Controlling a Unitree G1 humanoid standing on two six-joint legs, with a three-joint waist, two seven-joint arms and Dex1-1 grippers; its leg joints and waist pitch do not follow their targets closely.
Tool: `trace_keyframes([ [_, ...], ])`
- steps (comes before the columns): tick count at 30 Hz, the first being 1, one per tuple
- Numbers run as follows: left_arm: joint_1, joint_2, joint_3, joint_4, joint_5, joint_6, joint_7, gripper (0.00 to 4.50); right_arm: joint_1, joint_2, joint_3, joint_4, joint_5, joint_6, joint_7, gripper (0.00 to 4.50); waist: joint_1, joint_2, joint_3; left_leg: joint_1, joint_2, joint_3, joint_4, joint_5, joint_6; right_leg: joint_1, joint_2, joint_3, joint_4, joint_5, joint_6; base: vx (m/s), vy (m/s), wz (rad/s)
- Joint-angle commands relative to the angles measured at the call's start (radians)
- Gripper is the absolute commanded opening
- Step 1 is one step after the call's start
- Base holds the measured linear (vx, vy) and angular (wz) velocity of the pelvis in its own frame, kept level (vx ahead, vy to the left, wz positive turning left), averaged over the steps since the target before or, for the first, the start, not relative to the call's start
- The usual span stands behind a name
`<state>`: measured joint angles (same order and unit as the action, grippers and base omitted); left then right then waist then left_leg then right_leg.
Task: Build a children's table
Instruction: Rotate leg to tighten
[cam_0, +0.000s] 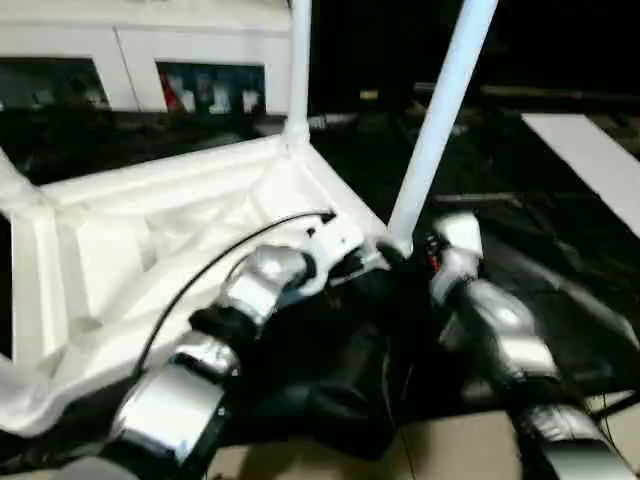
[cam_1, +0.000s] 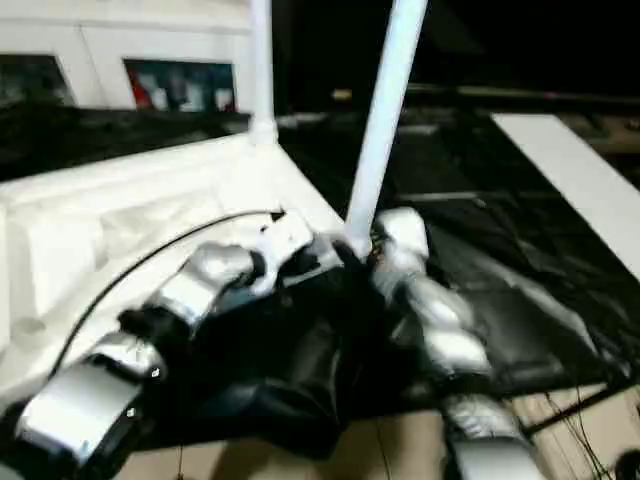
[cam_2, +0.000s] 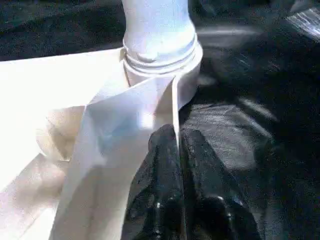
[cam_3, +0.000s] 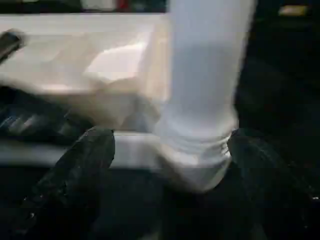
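Children's table top (cam_0: 150, 250) is lying upside down, ribbed underside up, filling the scene from nine o'clock to the centre. Two white legs are standing in corner sockets: a far leg (cam_0: 298, 70) at twelve o'clock and a near leg (cam_0: 440, 110) at one o'clock. I am clenching my left gripper (cam_2: 177, 150) on the thin rim wall of the top, just beside the near leg's socket (cam_2: 190, 75). My right gripper (cam_3: 165, 165) is released, its black fingers (cam_3: 85, 160) standing apart on either side of the near leg's threaded base. To do this step well, I judge I should be keeping the top pinned steady, gripping the leg low, and turning it squarely until it seats fully.
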<state>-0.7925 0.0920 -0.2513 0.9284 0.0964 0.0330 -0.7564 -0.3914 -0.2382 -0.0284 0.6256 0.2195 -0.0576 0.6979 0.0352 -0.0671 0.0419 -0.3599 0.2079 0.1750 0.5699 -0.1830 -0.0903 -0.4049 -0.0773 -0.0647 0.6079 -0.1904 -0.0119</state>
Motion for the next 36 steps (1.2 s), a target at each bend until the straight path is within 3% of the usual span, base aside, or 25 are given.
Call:
trace_keyframes([
  [1, 0.042, 0.007, -0.003, -0.047, -0.043, 0.031, -0.094, 0.57, 0.036, -0.038, 0.027, -0.117, 0.046, 0.066, 0.084, 3.99, 0.013, -0.022, -0.053, -0.003, 0.024, 0.002, -0.053, -0.157, 0.125, 0.059, -0.06, 0.042, -0.082, -0.198, -0.192, 0.0, 0.0, 0.0],
  [2, 0.05, 0.017, -0.004, -0.079, -0.052, 0.048, -0.118, 0.61, 0.049, -0.044, 0.035, -0.141, 0.055, 0.08, 0.101, 3.99, 0.012, -0.018, -0.054, -0.005, 0.028, 0.001, -0.054, -0.151, 0.128, 0.055, -0.061, 0.043, -0.078, -0.19, -0.202, 0.0, 0.0, 0.0],
  [3, 0.059, 0.028, -0.003, -0.117, -0.065, 0.071, -0.139, 0.67, 0.057, -0.046, 0.04, -0.159, 0.066, 0.094, 0.115, 3.99, 0.011, -0.026, -0.055, -0.005, 0.027, 0.002, -0.053, -0.145, 0.13, 0.054, -0.06, 0.042, -0.078, -0.185, -0.204, 0.0, 0.0, 0.0],
  [4, 0.073, 0.051, 0.015, -0.201, -0.098, 0.122, -0.171, 0.83, 0.068, -0.044, 0.052, -0.187, 0.081, 0.118, 0.142, 3.99, 0.01, -0.02, -0.055, -0.004, 0.03, 0.001, -0.055, -0.141, 0.125, 0.051, -0.061, 0.042, -0.076, -0.172, -0.213, 0.0, 0.0, 0.0],
  [5, 0.08, 0.065, 0.024, -0.243, -0.114, 0.15, -0.185, 0.83, 0.066, -0.038, 0.058, -0.189, 0.082, 0.12, 0.149, 3.99, 0.009, -0.023, -0.056, -0.003, 0.032, 0.001, -0.054, -0.136, 0.12, 0.051, -0.061, 0.042, -0.072, -0.157, -0.22, 0.0, 0.0, 0.0],
  [8, 0.104, 0.123, 0.03, -0.357, -0.146, 0.223, -0.249, 1.12, 0.05, -0.012, 0.067, -0.187, 0.077, 0.124, 0.146, 3.99, 0.004, -0.021, -0.058, -0.002, 0.032, 0.004, -0.048, -0.063, 0.128, 0.049, -0.058, 0.045, -0.049, 0.004, -0.274, 0.0, 0.0, 0.0],
  [9, 0.111, 0.143, 0.027, -0.385, -0.149, 0.238, -0.27, 1.2, 0.045, -0.003, 0.068, -0.187, 0.069, 0.119, 0.135, 3.99, 0.002, -0.026, -0.057, -0.006, 0.03, 0.005, -0.047, -0.056, 0.133, 0.05, -0.056, 0.044, -0.049, 0.013, -0.275, 0.0, 0.0, 0.0],
  [10, 0.129, 0.195, 0.021, -0.441, -0.15, 0.266, -0.31, 1.28, 0.029, 0.018, 0.07, -0.189, 0.074, 0.14, 0.133, 3.99, 0.002, -0.025, -0.055, -0.003, 0.028, 0.007, -0.048, -0.062, 0.133, 0.049, -0.056, 0.044, -0.051, 0.005, -0.275, 0.0, 0.0, 0.0],
  [12, 0.14, 0.227, 0.021, -0.476, -0.152, 0.285, -0.328, 1.37, 0.015, 0.033, 0.074, -0.179, 0.066, 0.135, 0.126, 3.99, 0.002, -0.021, -0.052, -0.001, 0.03, 0.007, -0.05, -0.077, 0.122, 0.048, -0.057, 0.046, -0.053, -0.03, -0.268, 0.0, 0.0, 0.0],
  [15, 0.184, 0.314, 0.023, -0.597, -0.166, 0.36, -0.382, 1.66, -0.013, 0.069, 0.087, -0.167, 0.059, 0.151, 0.093, 3.99, 0.001, -0.029, -0.05, 0.002, 0.033, 0.004, -0.055, -0.087, 0.088, 0.049, -0.06, 0.046, -0.047, -0.065, -0.254, 0.0, 0.0, 0.0],
  [16, 0.206, 0.348, 0.021, -0.651, -0.165, 0.397, -0.395, 1.79, -0.023, 0.079, 0.092, -0.161, 0.052, 0.158, 0.072, 3.99, 0.0, -0.022, -0.049, 0.004, 0.031, 0.006, -0.056, -0.088, 0.077, 0.045, -0.056, 0.047, -0.049, -0.076, -0.248, 0.0, 0.0, 0.0],
  [17, 0.228, 0.384, 0.013, -0.699, -0.157, 0.431, -0.408, 1.84, -0.04, 0.094, 0.092, -0.138, 0.043, 0.15, 0.048, 3.99, 0.001, -0.027, -0.05, 0.009, 0.034, 0.007, -0.055, -0.088, 0.07, 0.043, -0.058, 0.047, -0.048, -0.072, -0.25, 0.0, 0.0, 0.0],
  [18, 0.251, 0.418, 0.002, -0.738, -0.143, 0.447, -0.42, 1.84, -0.06, 0.107, 0.089, -0.105, 0.023, 0.133, 0.008, 3.99, -0.003, -0.025, -0.047, 0.0, 0.031, 0.005, -0.06, -0.08, 0.059, 0.047, -0.056, 0.047, -0.046, -0.079, -0.245, 0.0, 0.0, 0.0],
  [19, 0.294, 0.469, -0.015, -0.805, -0.12, 0.479, -0.424, 1.93, -0.099, 0.134, 0.073, -0.04, 0.007, 0.102, -0.053, 3.99, -0.003, -0.023, -0.049, 0.008, 0.033, 0.006, -0.058, -0.081, 0.042, 0.042, -0.059, 0.048, -0.043, -0.082, -0.246, 0.0, 0.0, 0.0],
  [22, 0.341, 0.494, -0.018, -0.863, -0.114, 0.503, -0.408, 2.24, -0.153, 0.17, 0.036, 0.04, 0.023, 0.093, -0.108, 3.99, -0.001, -0.025, -0.048, 0.015, 0.031, 0.011, -0.058, -0.082, 0.022, 0.039, -0.054, 0.051, -0.044, -0.074, -0.238, 0.0, 0.0, 0.0],
  [25, 0.38, 0.505, -0.009, -0.922, -0.137, 0.557, -0.397, 2.24, -0.21, 0.195, 0.005, 0.12, 0.035, 0.079, -0.147, 3.99, 0.006, -0.027, -0.051, 0.013, 0.029, 0.012, -0.056, -0.038, 0.018, 0.042, -0.051, 0.05, -0.032, 0.003, -0.241, 0.0, 0.0, 0.0],
  [31, 0.413, 0.539, -0.012, -0.953, -0.102, 0.585, -0.346, 2.24, -0.285, 0.195, -0.042, 0.233, 0.03, 0.045, -0.271, 3.99, 0.007, -0.038, -0.054, 0.012, 0.022, 0.012, -0.053, -0.024, 0.005, 0.047, -0.049, 0.05, -0.027, 0.039, -0.224, 0.0, 0.0, 0.0],
  [36, 0.424, 0.55, -0.014, -0.94, -0.055, 0.574, -0.299, 2.24, -0.323, 0.183, -0.07, 0.306, 0.015, 0.007, -0.338, 3.99, 0.012, -0.039, -0.048, 0.011, 0.024, 0.012, -0.052, -0.095, -0.016, 0.042, -0.05, 0.052, -0.034, -0.057, -0.195, 0.0, 0.0, 0.0],
])
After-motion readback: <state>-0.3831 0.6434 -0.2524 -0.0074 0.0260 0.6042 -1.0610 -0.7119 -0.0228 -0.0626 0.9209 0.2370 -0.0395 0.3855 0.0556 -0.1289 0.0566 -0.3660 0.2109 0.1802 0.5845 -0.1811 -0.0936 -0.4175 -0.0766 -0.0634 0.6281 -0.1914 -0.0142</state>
